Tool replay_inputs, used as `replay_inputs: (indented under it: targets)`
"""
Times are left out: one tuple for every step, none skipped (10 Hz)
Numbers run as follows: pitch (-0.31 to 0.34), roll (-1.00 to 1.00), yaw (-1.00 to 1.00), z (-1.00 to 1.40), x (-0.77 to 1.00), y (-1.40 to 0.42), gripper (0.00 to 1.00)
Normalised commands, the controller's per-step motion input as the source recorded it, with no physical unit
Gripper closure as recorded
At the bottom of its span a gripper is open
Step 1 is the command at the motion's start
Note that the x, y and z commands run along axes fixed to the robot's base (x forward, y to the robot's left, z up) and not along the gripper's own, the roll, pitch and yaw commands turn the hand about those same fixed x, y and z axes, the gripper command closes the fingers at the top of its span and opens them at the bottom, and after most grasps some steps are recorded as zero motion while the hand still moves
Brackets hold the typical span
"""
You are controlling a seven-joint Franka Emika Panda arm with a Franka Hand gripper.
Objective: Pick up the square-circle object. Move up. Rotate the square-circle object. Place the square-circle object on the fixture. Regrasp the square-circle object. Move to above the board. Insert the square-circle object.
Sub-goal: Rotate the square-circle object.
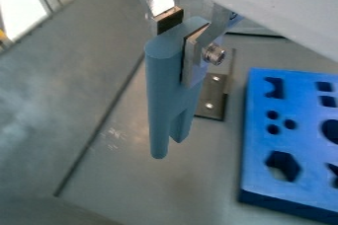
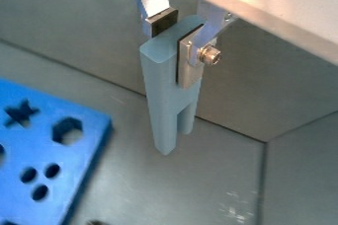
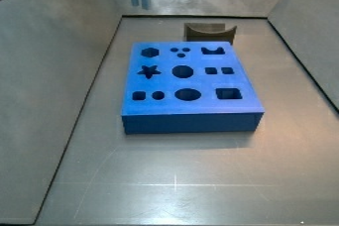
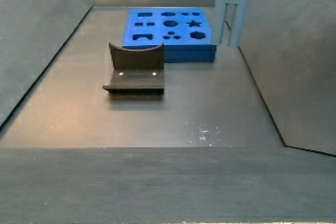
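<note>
Aloft, clamped by its upper end between the silver-plate fingers of the gripper [image 1: 181, 39]: long slim grey-blue square-circle object [image 1: 168, 96], hanging upright, clear of the floor; well apart from large bright-blue board [image 3: 189, 83] and small dark notched fixture [image 4: 134, 69].

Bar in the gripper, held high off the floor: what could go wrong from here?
1. The gripper clamps the bar only near its top end, so the long free length could swing or slip in the fingers.
2. The bar hangs beside the board, not over the fixture; a low sideways move might clip the board's edge.
3. The fixture's notch is small; a tilted bar may roll off.
</note>
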Motion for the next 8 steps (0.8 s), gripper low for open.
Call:
replay_inputs:
  targets:
    - [0.236,-0.56,-0.12,0.04,0.04,0.02,1.0]
    - [0.196,-0.34,-0.08,0.03,0.05,0.02,1.0]
    - [0.175,-0.23,-0.06,0.02,0.05,0.01,1.0]
    - [0.162,-0.2,-0.05,0.02,0.06,0.01,1.0]
    - [0.046,-0.06,-1.0,0.0,-0.04,0.02,1.0]
    - [0.047,-0.06,-1.0,0.0,-0.04,0.02,1.0]
    - [0.05,-0.07,-1.0,0.0,-0.04,0.02,1.0]
    - [0.055,-0.08,-1.0,0.01,-0.03,0.02,1.0]
